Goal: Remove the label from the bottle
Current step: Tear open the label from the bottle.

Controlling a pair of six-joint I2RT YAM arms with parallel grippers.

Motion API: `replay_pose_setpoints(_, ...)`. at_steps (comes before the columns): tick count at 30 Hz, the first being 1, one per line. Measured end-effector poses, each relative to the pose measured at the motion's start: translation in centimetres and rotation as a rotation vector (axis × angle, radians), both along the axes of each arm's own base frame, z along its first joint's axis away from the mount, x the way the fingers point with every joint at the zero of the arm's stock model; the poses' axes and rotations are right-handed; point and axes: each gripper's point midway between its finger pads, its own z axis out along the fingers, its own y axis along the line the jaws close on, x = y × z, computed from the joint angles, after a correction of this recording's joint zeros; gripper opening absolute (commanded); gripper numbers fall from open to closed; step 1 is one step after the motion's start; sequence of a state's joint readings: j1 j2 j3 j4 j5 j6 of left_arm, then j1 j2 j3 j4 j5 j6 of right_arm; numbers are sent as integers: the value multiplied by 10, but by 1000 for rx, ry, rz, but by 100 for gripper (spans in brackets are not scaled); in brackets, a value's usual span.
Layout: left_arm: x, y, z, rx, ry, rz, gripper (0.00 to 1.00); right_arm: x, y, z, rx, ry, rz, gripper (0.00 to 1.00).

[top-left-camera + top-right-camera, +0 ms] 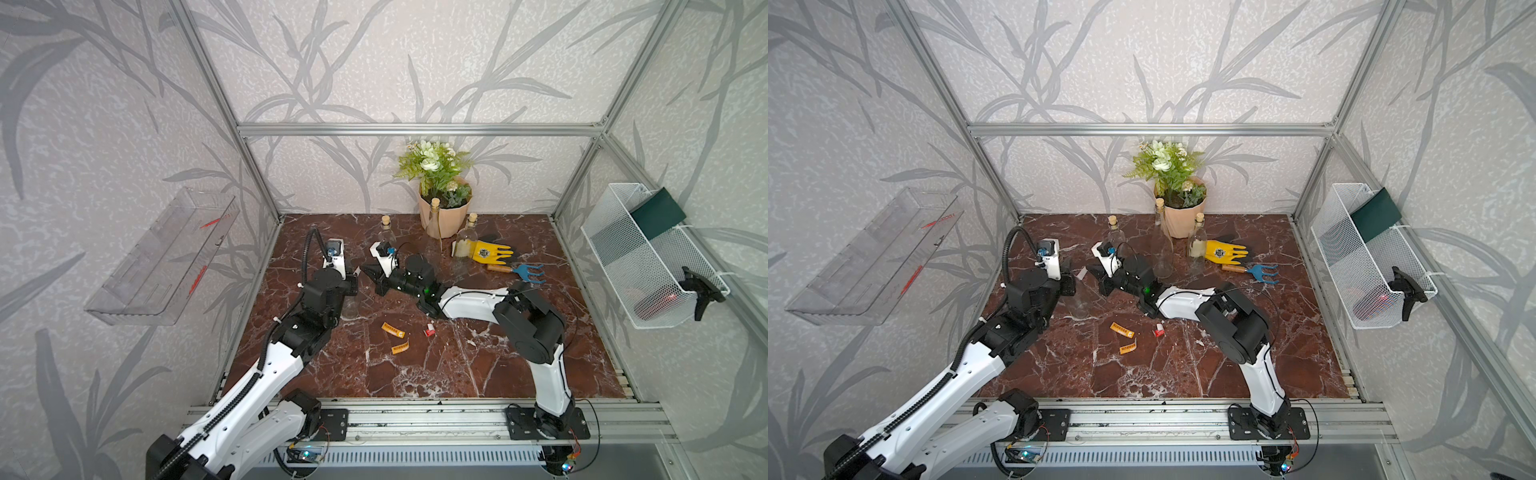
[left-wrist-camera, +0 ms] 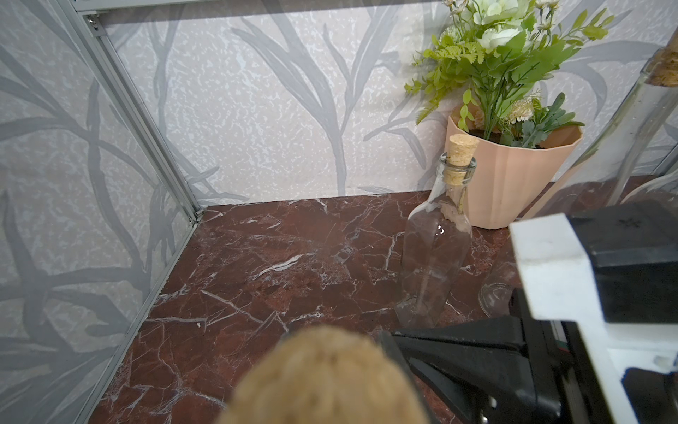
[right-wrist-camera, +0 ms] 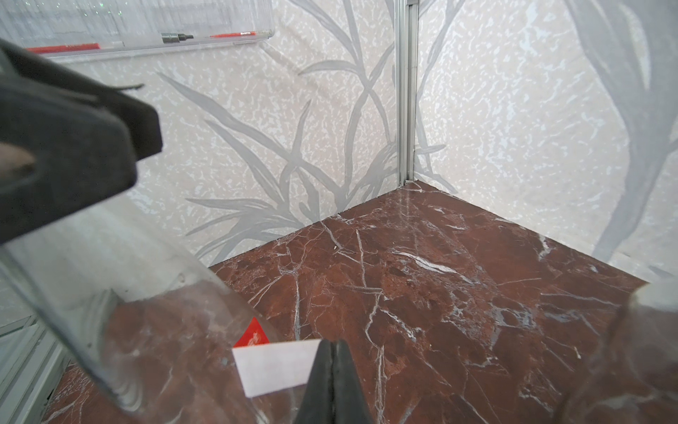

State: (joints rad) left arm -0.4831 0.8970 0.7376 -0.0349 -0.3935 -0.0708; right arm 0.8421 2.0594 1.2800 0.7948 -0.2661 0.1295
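Clamping the clear corked glass bottle [image 1: 350,308] near its neck with the left gripper [image 1: 1068,286], jaws partly apart around the glass, at about 9 o'clock from the centre of the red-brown marble tabletop [image 1: 457,365]. Pinching a white paper label [image 3: 275,367], red corner showing, between the pressed-together tips of the right gripper [image 3: 332,352], at the bottle's 2 o'clock. Cannot tell whether attached to the glass.

label scraps on tabletop [image 1: 436,374] before corked bottles [image 1: 465,244]

Light: bright, even | shadows: soft | near cork [image 2: 323,378]: blurred | background: sharp
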Motion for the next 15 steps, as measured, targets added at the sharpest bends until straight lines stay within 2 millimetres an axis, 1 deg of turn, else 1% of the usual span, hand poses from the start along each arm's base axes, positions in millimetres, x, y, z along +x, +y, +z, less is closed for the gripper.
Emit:
replay_pose_setpoints(6, 0, 0, 0, -1, -1, 0, 0, 1, 0, -3, -14, 1, -5, 0)
replay_pose_setpoints(15, 0, 0, 0, -1, -2, 0, 0, 5, 2, 2, -18, -14, -13, 0)
